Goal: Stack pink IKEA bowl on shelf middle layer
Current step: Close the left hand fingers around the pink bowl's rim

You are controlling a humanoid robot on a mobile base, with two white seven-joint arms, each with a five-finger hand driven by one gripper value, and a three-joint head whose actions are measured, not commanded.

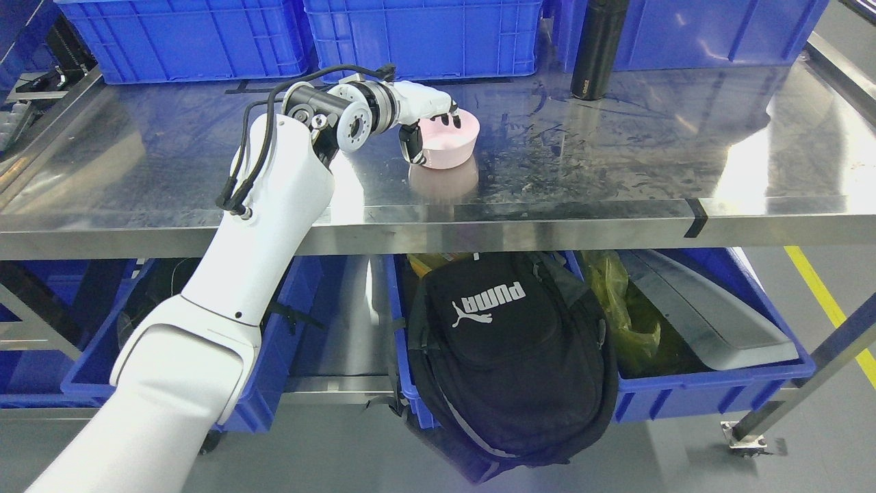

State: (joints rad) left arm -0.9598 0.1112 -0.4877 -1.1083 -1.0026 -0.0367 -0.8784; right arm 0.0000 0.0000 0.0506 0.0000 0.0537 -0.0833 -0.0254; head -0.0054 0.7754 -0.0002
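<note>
Bowl (449, 141) is gripped at its rim by the left hand (430, 118) on the shelf (616, 171); release is judged next.

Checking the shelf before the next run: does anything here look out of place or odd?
Only one pink bowl shows on the steel shelf, held at its rim by the left hand, with no second bowl to stack on. A black Puma backpack hangs over the blue bin below.

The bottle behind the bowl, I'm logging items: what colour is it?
Black, seen in the head view: the bottle stands upright.
</note>
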